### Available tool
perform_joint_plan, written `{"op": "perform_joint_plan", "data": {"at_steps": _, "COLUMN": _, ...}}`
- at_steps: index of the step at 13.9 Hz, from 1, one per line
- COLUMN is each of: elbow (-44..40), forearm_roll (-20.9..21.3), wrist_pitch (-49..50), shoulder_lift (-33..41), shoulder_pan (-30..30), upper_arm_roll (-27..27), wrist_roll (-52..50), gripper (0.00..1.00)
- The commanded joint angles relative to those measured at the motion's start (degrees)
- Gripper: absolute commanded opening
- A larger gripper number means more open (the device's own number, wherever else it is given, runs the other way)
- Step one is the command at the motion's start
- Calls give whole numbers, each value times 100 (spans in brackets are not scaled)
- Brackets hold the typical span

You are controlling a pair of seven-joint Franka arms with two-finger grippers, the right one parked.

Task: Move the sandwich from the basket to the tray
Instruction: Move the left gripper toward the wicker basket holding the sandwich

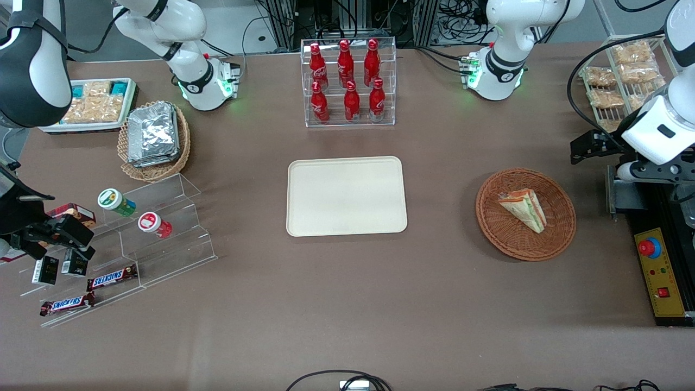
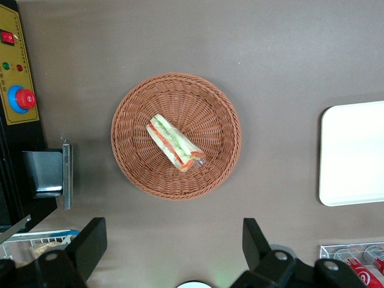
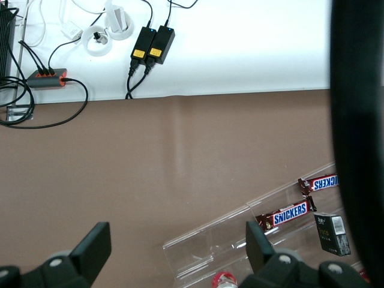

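One flat rectangular cream-beige tray (image 1: 346,196) lies bare at the table's middle. Toward the working arm's end from the tray, well apart, sits the round reddish-brown woven wicker basket (image 1: 559,228). In the basket lies the small triangular clear-wrapped sandwich (image 1: 524,208) of pale bread with orange-red and green layers. The black two-finger gripper (image 2: 174,246) hangs high up beyond the basket's edge, fingers spread wide, gripping nothing.

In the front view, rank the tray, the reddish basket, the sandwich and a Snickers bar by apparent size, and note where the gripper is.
1. Tray.
2. Basket, clearly smaller.
3. Sandwich and Snickers bar: look alike, so unranked.
The gripper hangs open above the table near the basket.
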State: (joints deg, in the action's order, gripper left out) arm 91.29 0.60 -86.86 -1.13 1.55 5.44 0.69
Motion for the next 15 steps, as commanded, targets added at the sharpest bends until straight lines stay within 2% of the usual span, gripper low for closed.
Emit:
{"op": "perform_joint_plan", "data": {"at_steps": 1, "elbow": 46, "forearm_roll": -77, "wrist_pitch": 90, "shoulder_lift": 42, "shoulder_pan": -50, "upper_arm_roll": -78, "wrist_roll": 89, "gripper": 100}}
{"op": "perform_joint_plan", "data": {"at_steps": 7, "elbow": 221, "forearm_roll": 28, "wrist_pitch": -93, "shoulder_lift": -194, "shoulder_pan": 29, "upper_arm_roll": -113, "wrist_roll": 19, "gripper": 100}}
{"op": "perform_joint_plan", "data": {"at_steps": 10, "elbow": 1142, "forearm_roll": 37, "wrist_pitch": -969, "shoulder_lift": -29, "shoulder_pan": 73, "upper_arm_roll": -236, "wrist_roll": -243, "gripper": 100}}
{"op": "perform_joint_plan", "data": {"at_steps": 15, "elbow": 2259, "forearm_roll": 46, "wrist_pitch": -2130, "shoulder_lift": 139, "shoulder_pan": 73, "upper_arm_roll": -236, "wrist_roll": -1357, "gripper": 100}}
